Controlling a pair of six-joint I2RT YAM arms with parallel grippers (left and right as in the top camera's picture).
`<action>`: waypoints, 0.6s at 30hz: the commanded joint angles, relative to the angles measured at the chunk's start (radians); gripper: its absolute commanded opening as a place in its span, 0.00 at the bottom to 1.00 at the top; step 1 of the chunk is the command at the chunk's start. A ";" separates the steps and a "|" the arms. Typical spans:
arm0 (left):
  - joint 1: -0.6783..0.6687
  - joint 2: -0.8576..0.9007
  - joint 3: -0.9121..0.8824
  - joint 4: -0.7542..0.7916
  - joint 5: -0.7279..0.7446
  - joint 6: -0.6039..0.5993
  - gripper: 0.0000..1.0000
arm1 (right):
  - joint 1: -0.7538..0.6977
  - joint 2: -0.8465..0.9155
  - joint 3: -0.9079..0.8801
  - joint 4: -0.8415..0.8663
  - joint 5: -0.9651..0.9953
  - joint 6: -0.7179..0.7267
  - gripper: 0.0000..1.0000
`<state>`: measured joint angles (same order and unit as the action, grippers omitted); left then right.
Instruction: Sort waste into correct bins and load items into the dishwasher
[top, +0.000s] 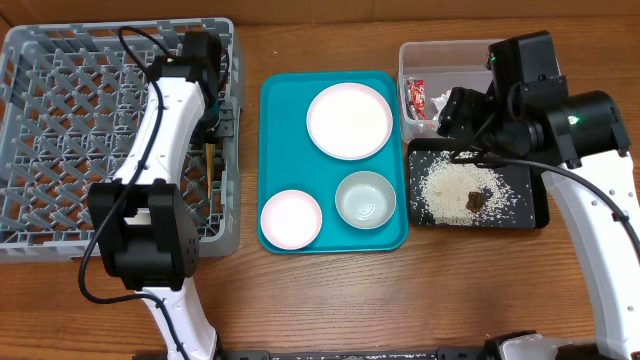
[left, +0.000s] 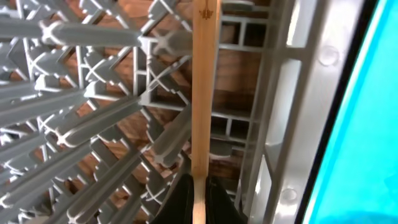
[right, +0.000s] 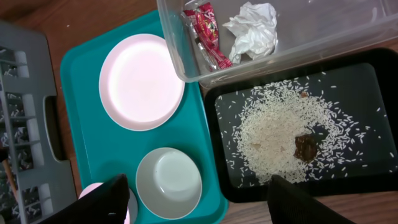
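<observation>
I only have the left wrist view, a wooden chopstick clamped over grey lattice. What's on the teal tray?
Observer: A large white plate, a pinkish saucer and a pale bowl.
Operator: Where's the right end effector?
Observer: Open and empty, hovering near the black tray.
Operator: Where's the waste?
Observer: The wrapper and tissue lie in the clear tub; the rice and a brown lump are on the black tray.

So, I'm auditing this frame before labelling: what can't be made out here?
Overhead: the right arm hides most of the tissue in the clear tub.
Left wrist: bottom edge cuts off the chopstick; one stick or two, unclear.
Right wrist: a gripper finger hides most of the saucer.
</observation>
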<state>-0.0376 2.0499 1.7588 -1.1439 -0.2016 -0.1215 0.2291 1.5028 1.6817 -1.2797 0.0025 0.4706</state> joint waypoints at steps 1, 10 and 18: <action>-0.002 0.005 -0.015 0.004 0.018 0.065 0.07 | -0.001 -0.005 0.013 0.006 -0.004 -0.006 0.72; -0.001 0.005 -0.017 0.007 0.057 0.028 0.11 | -0.001 -0.005 0.013 0.005 -0.004 -0.006 0.73; -0.003 -0.069 -0.002 -0.022 0.123 -0.008 0.08 | -0.001 -0.005 0.013 0.005 -0.004 -0.006 0.72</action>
<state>-0.0376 2.0472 1.7576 -1.1603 -0.1253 -0.1051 0.2291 1.5028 1.6817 -1.2793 0.0025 0.4698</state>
